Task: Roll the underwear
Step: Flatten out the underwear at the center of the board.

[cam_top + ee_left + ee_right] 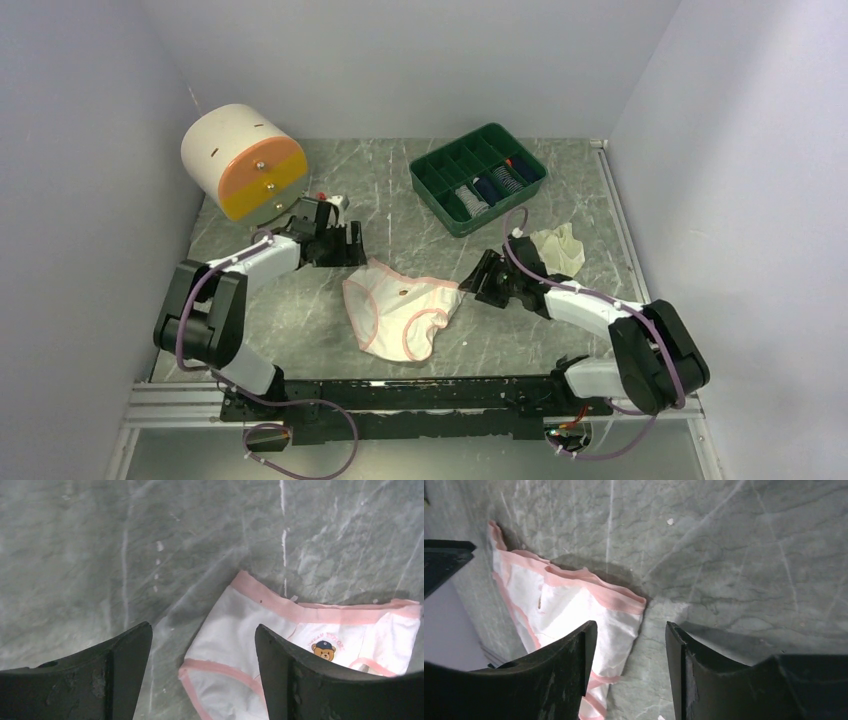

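Clearly, the rolling has not begun. The pink pair [400, 310] lies spread mostly flat mid-table, with its right end bunched and folded over. The left gripper [352, 250] sits low just beside its far-left corner, fingers spread and empty. The right gripper [472, 280] is just beside its right corner, fingers likewise apart and holding nothing. The cream pair [560, 248] lies crumpled beyond the right arm, near the green tray [428, 195], untouched. Both garments are left to roll, and I judge a first grasp on the pink one comes next.
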